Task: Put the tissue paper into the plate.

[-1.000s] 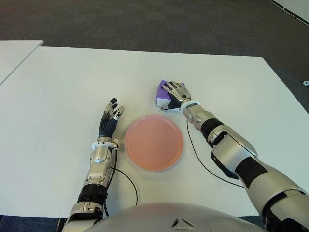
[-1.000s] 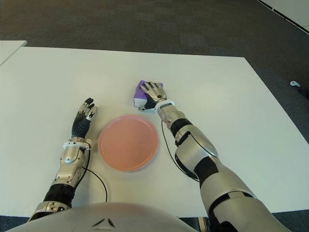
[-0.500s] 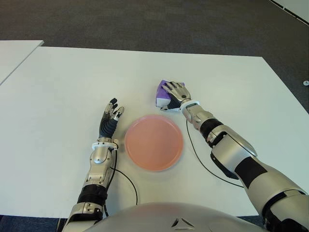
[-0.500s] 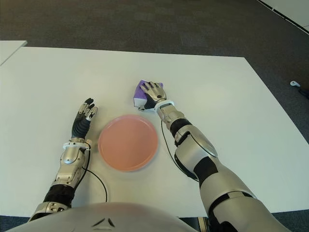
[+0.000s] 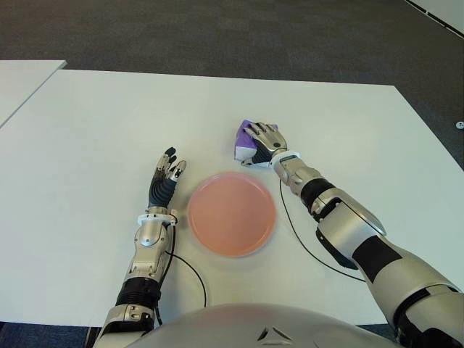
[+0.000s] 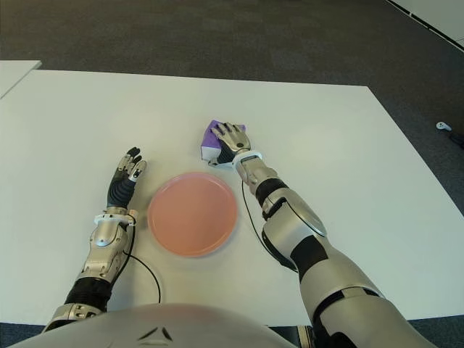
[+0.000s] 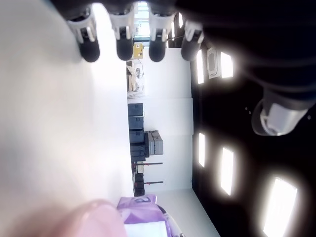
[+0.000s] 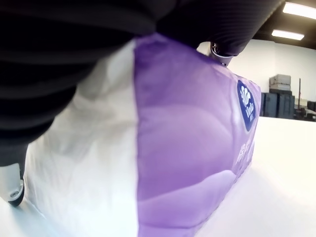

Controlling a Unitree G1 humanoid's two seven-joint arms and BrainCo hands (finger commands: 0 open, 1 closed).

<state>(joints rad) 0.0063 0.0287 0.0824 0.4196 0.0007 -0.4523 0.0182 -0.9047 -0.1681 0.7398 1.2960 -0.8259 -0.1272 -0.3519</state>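
Observation:
A purple and white tissue pack (image 5: 241, 143) lies on the white table (image 5: 109, 123) just beyond the pink plate (image 5: 231, 213), at its far right. My right hand (image 5: 262, 139) covers the pack from above, fingers curled over its top and thumb at its side. In the right wrist view the pack (image 8: 187, 148) fills the picture under the palm. The plate holds nothing. My left hand (image 5: 165, 177) shows left of the plate, fingers straight and holding nothing; its fingertips (image 7: 123, 44) are spread in the left wrist view.
A thin black cable (image 5: 301, 239) runs over the table right of the plate. A second white table (image 5: 18, 83) stands at the far left. Dark carpet (image 5: 239, 36) lies past the far edge.

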